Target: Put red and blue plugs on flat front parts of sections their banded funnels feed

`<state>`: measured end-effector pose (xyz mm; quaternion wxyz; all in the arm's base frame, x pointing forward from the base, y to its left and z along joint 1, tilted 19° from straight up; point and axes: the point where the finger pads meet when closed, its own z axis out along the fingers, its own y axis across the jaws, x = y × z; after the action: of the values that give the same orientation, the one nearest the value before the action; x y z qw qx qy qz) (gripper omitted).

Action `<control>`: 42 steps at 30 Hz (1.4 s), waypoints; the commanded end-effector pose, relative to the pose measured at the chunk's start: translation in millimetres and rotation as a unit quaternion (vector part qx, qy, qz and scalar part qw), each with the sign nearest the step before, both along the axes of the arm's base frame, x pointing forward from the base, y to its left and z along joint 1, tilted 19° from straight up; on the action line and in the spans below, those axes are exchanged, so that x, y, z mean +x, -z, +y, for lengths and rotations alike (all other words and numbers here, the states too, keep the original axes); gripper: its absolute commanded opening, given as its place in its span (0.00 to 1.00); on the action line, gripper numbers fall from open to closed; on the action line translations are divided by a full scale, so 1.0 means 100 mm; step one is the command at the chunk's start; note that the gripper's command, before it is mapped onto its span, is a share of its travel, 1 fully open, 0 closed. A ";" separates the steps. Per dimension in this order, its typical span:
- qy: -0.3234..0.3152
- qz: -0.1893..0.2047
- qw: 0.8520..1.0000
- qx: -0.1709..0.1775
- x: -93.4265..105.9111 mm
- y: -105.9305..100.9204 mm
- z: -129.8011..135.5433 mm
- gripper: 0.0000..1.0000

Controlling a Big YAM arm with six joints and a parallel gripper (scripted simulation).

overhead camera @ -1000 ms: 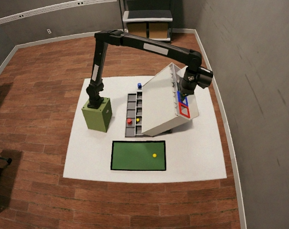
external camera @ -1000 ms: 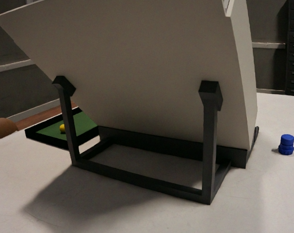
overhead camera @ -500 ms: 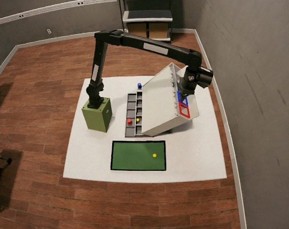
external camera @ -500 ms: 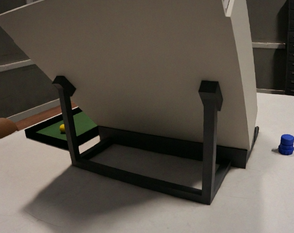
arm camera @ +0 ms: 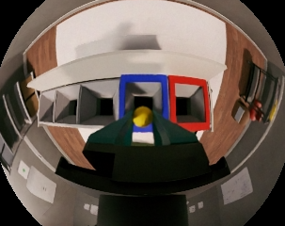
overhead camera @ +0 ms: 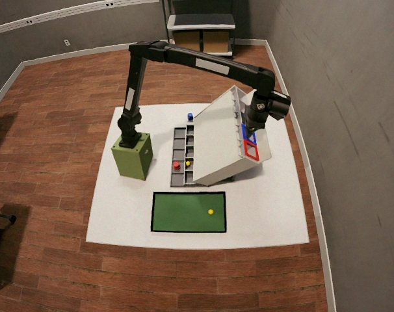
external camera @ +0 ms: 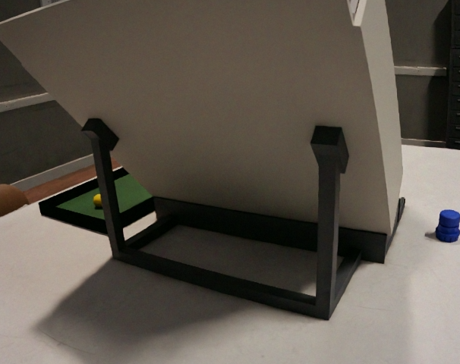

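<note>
The blue plug [overhead camera: 190, 116] [external camera: 448, 226] stands on the desk [overhead camera: 123, 214] [external camera: 261, 344], just off the far end of the section row, so its placing is still to be done. Next, in the front row of flat parts, the red plug [overhead camera: 175, 165] sits on the section second from the near end — and in the compartment right behind it lies a yellow marble [overhead camera: 188, 163], which suggests the red-banded funnel has been tested and its plug placed to match. The sloping cover [overhead camera: 215, 130] hides the pipes, so the marble's route is my inference

Just in front of the cover's near side, the green tray [overhead camera: 177, 213] [external camera: 132, 196] keeps one spare marble [overhead camera: 210, 212] [external camera: 98, 201]

Farther right, at the top of the cover, the hand [overhead camera: 252, 131] [arm camera: 142, 114] is closed on another yellow marble [arm camera: 142, 117], over the blue-banded funnel [overhead camera: 244, 131] [arm camera: 123, 96]; the exact height above the opening is hard to judge. Beside it the red-banded funnel [overhead camera: 246, 147] [arm camera: 171, 101] shows no marble in its mouth

About half the job looks done, then: what seems left is to let this marble go, see which compartment it reaches, and set the blue plug on that section's flat front part — the red one can probably stay where it is
</note>
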<state>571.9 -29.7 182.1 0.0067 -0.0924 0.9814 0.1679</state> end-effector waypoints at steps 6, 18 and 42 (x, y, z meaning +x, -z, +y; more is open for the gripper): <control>0.004 -0.021 1.000 -0.002 0.10 -0.14 -0.01 0.56; 0.004 -0.021 1.000 -0.002 0.10 -0.14 -0.01 0.56; 0.004 -0.021 1.000 -0.002 0.10 -0.14 -0.01 0.56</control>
<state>571.9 -29.7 182.2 0.0068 -0.0924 0.9815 0.1679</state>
